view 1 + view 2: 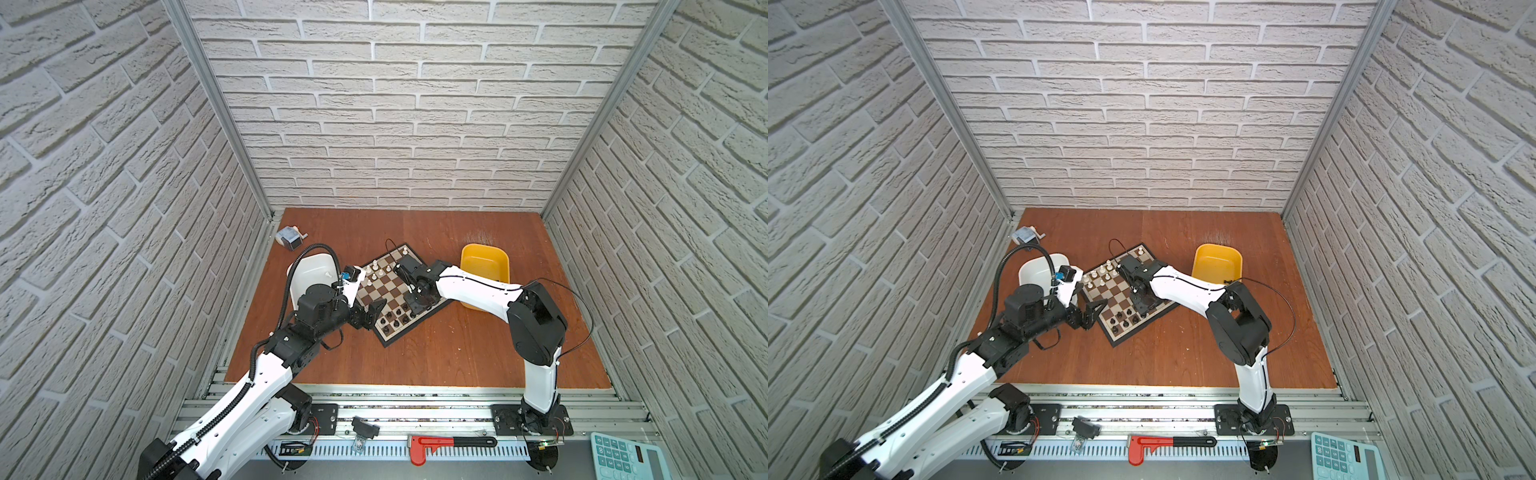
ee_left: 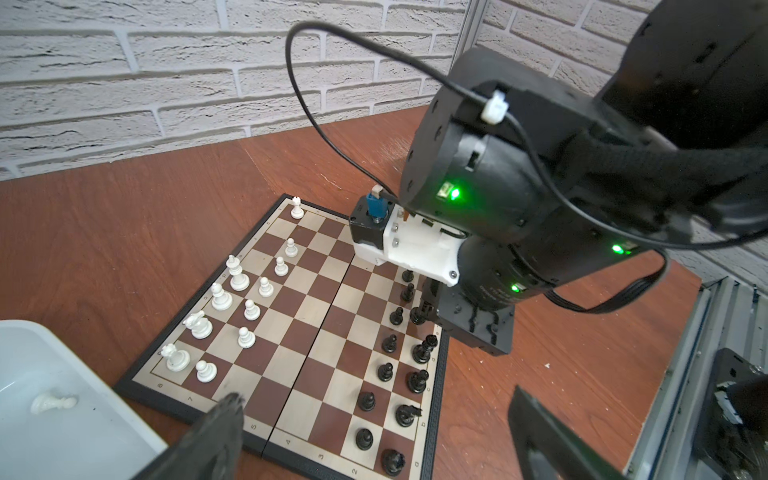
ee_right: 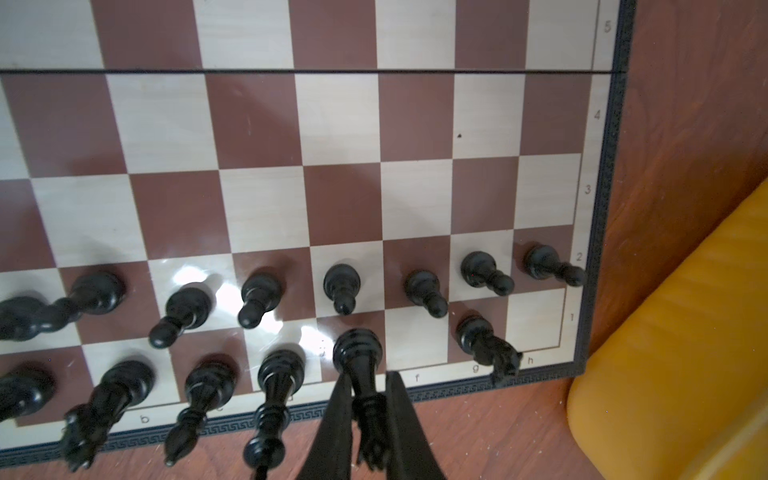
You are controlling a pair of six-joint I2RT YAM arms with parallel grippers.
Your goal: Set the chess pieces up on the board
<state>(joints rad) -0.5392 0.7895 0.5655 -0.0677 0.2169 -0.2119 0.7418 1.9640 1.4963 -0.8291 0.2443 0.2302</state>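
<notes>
Along the 5 o'clock edge of the board (image 3: 415, 124), right gripper (image 3: 368, 376) jaws clamp a black piece (image 3: 357, 347) upright at the back row (bare tabletop (image 3: 685, 104) beyond); left gripper (image 2: 376, 395) jaws gape at 8 o'clock.

Bright, even overhead light; wide-angle bending at the edges; white glare on the board (image 3: 332, 145); nearest foreground soft.

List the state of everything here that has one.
Left tool, open, empty.
Right tool, shut on black piece.
Board, unfolded, lying flat.
White tub, holds one white piece lying on its side.
Yellow tub, looks empty.
Other chess pieces, upright on the board.
</notes>
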